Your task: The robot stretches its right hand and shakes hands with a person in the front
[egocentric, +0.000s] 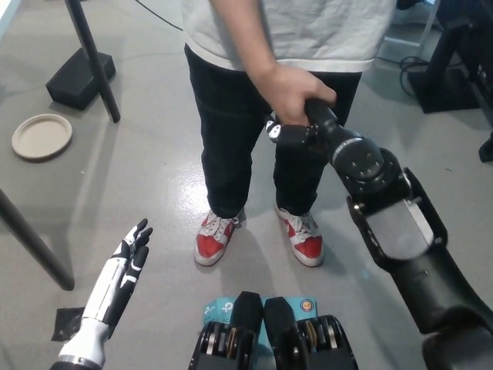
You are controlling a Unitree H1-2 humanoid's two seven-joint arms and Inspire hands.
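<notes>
While my black right hand [296, 132] is stretched out ahead of me, I see it wrapped in the person's hand [291, 94], which comes down from the top of the view and grips it from above. Most of my hand sits under that grip, so I cannot tell how far my own fingers are curled around theirs; only a black and white part pokes out on the picture's left side of the clasp. My right arm [385, 216] runs up from the bottom right corner to the clasp.

Straight in front of me stands the person [231, 116], in a light grey shirt and black trousers, with red and white shoes [218, 237] planted on the grey floor [154, 177]. The clasp hangs in front of their thighs, above the shoes.

My white left hand [125, 271] rests at the lower left, held low over the floor and well apart from the handshake. Its fingers are straight and slightly spread, holding nothing, pointing up and a little to the right in the picture.

Off to the upper left, a round beige plate [41, 136] lies on the floor, near a dark slanted pole [94, 62] and a black block [79, 78] at its foot.
</notes>
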